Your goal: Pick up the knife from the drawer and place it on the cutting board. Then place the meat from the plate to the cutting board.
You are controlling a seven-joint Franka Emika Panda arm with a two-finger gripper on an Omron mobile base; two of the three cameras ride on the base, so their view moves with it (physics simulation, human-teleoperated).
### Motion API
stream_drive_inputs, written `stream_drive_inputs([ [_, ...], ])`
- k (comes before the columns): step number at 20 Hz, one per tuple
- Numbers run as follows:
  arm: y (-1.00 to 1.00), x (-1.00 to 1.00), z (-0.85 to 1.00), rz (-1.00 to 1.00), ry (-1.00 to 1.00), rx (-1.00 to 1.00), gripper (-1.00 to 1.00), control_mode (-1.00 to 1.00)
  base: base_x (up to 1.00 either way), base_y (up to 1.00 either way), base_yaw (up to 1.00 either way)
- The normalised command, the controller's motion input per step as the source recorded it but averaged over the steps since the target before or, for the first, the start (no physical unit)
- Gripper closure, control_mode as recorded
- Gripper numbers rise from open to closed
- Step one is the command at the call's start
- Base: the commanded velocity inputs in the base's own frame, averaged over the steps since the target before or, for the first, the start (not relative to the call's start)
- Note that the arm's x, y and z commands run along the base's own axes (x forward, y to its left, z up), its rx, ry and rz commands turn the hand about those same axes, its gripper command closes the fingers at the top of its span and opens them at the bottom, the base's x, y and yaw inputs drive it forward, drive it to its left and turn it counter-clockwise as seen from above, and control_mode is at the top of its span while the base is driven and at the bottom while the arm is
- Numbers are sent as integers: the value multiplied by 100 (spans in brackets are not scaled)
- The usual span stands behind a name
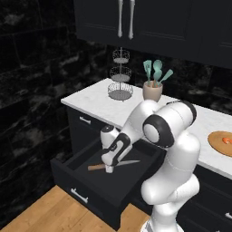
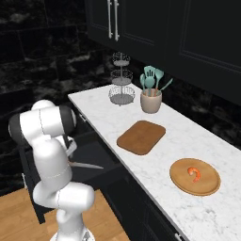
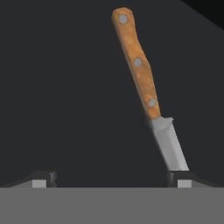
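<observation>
The knife (image 1: 96, 167) lies flat on the dark floor of the open black drawer (image 1: 90, 201), wooden handle to the left and grey blade to the right. My gripper (image 1: 108, 169) reaches down into the drawer right over the knife's middle. In the hand view the gripper (image 3: 113, 177) is open, its tips wide apart, and the knife (image 3: 140, 70) runs from near the right fingertip (image 3: 183, 178) up and away; the blade sits just under that tip. On the counter, the cutting board (image 2: 141, 136) is bare. The meat (image 2: 194, 173) rests on the plate (image 2: 207, 187).
A crock of teal spatulas (image 2: 151, 101) and a wire tiered stand (image 2: 121, 80) stand at the back of the white marble counter (image 2: 103, 115). The drawer's walls enclose the hand. Dark upper cabinets (image 1: 149, 22) hang above.
</observation>
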Motion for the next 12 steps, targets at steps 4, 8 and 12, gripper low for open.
stream_drive_inputs([
  [4, 4, 17, -27, 0, 0, 0, -100, -100, 0, 0, 0],
  [8, 0, 31, -28, 0, 2, 0, -100, -100, 0, 0, 0],
  [12, 2, 26, -16, 0, 7, 0, -100, -100, 0, 0, 0],
])
